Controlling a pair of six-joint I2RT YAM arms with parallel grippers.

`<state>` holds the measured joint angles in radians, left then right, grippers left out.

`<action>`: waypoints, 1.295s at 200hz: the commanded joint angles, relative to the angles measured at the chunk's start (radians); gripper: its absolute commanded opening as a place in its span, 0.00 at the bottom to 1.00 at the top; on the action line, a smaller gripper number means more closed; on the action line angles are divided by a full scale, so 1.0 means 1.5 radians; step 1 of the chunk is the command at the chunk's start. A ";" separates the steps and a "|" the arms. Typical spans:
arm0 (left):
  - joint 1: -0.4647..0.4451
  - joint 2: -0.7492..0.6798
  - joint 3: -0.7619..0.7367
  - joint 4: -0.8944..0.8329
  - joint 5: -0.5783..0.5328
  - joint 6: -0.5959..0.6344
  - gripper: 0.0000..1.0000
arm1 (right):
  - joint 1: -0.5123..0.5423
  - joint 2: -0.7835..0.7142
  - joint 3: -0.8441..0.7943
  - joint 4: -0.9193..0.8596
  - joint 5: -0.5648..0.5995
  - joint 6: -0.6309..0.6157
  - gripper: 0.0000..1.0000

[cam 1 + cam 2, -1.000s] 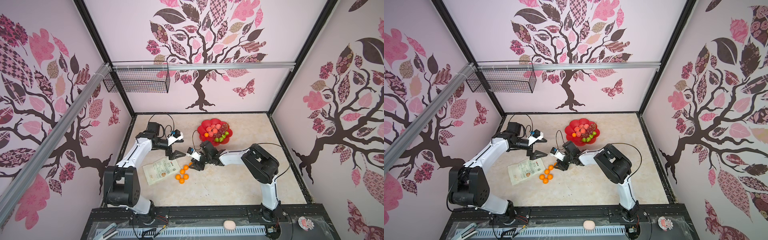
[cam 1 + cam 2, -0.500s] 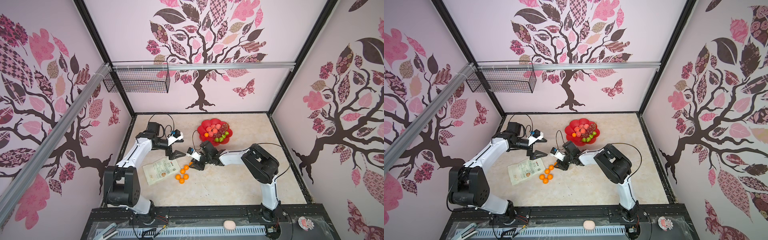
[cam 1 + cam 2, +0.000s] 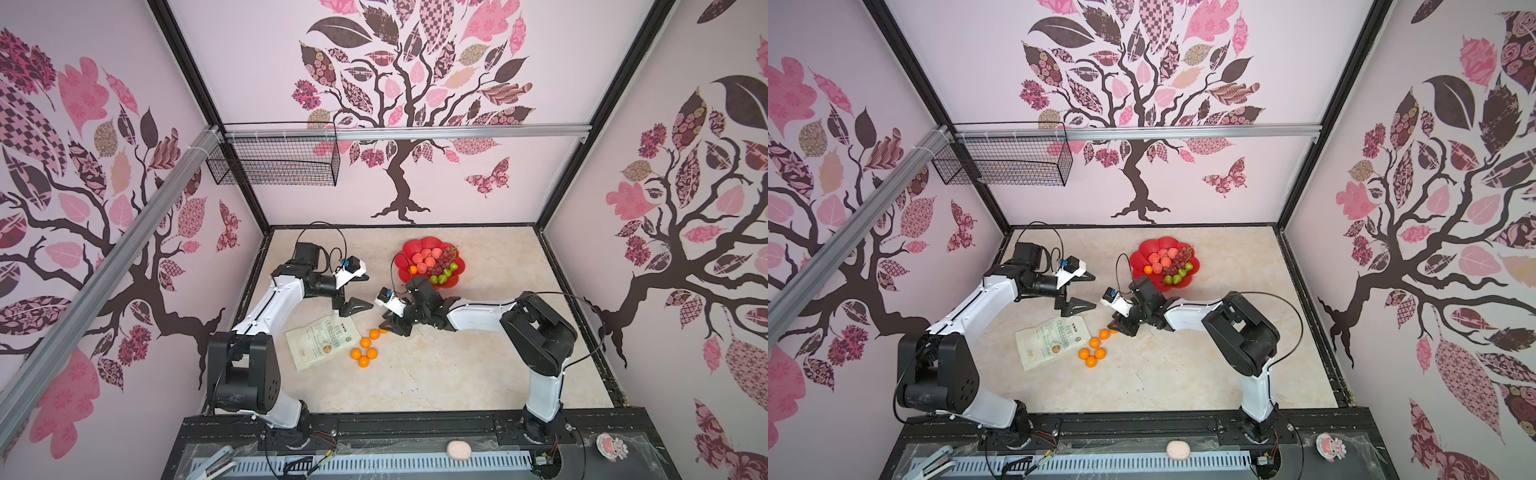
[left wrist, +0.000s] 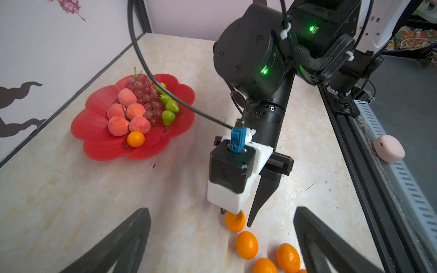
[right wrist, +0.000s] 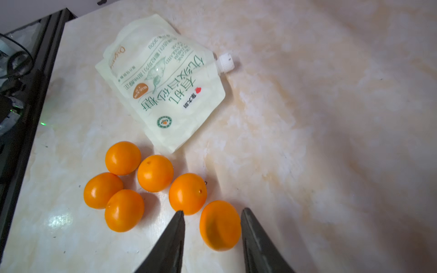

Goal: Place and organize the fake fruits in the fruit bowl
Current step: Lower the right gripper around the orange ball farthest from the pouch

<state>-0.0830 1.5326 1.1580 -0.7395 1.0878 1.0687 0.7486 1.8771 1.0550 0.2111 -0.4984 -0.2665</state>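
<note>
Five oranges (image 5: 155, 173) lie loose on the table (image 5: 307, 118), just beside the right pincer (image 5: 212, 210). A sixth orange (image 5: 220, 225) sits between its jaws. The jaws are partly open and reach down on both sides of this fruit. One finger (image 5: 255, 241) seems to touch it and a narrow gap shows at the other, so it is not gripped. A white pouch (image 5: 163, 94) lies ahead of the pincer, beyond the loose oranges. The red fruit bowl (image 4: 99, 141) stands behind the pincer, near its wrist. It holds peaches (image 4: 118, 125), grapes (image 4: 146, 97), pears (image 4: 168, 117) and one more orange (image 4: 135, 139). The left pincer (image 3: 369, 291) hangs wide open and empty, pointing toward the right one but apart from it.
</note>
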 commanded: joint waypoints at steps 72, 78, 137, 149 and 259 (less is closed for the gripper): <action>0.003 -0.007 -0.014 0.019 0.022 -0.018 0.98 | -0.004 -0.002 0.003 -0.055 0.012 -0.066 0.55; 0.003 -0.006 -0.014 0.019 0.021 -0.017 0.98 | -0.004 0.000 0.001 -0.058 0.013 -0.073 0.56; 0.003 -0.002 -0.012 0.018 0.018 -0.018 0.98 | 0.005 0.021 -0.014 -0.054 0.037 -0.092 0.59; 0.003 -0.002 -0.014 0.018 0.015 -0.017 0.98 | 0.007 0.026 -0.017 -0.054 0.038 -0.096 0.60; 0.002 0.002 -0.013 0.010 0.003 -0.008 0.98 | 0.022 0.059 -0.022 -0.048 0.076 -0.107 0.59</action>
<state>-0.0830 1.5326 1.1580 -0.7189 1.0847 1.0473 0.7712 1.9175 1.0134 0.1417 -0.4057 -0.4126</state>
